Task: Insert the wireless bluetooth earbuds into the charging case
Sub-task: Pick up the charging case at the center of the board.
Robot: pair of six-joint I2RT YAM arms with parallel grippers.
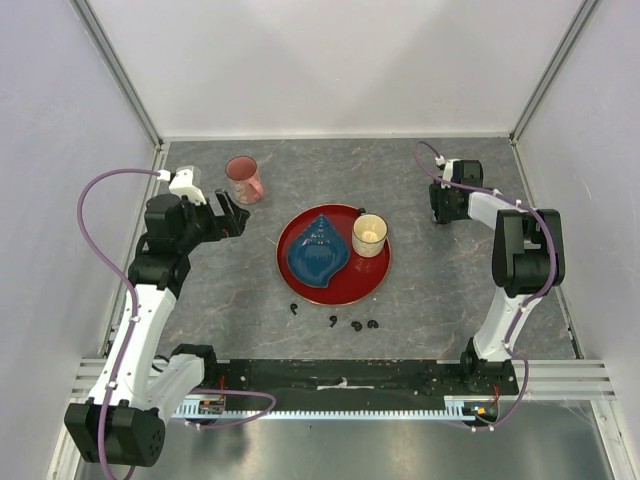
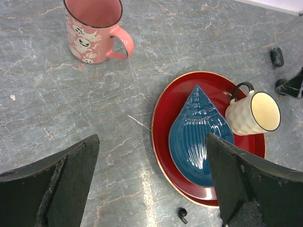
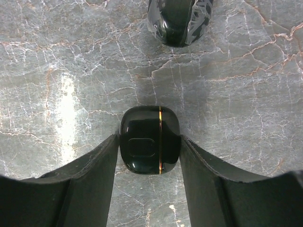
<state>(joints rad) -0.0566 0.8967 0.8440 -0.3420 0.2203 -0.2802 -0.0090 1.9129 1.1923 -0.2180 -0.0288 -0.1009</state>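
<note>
Several tiny black earbuds point(image 1: 331, 321) lie in a loose row on the grey table in front of the red plate; the left wrist view catches one earbud point(image 2: 182, 215) near its bottom edge. A glossy black charging case point(image 3: 149, 140) with a thin gold seam lies closed on the table at the far right. My right gripper point(image 3: 149, 142) point(image 1: 441, 212) is down over it, and both fingers press its sides. My left gripper point(image 1: 232, 215) point(image 2: 151, 142) hangs wide open above bare table left of the plate, holding nothing.
A red plate point(image 1: 350, 290) in the table's middle carries a blue shell-shaped dish point(image 1: 318, 255) and a cream cup point(image 1: 369, 235). A pink mug point(image 1: 243, 180) stands at the back left. A second black case point(image 3: 177, 19), in clear wrap, lies just beyond the gripped one.
</note>
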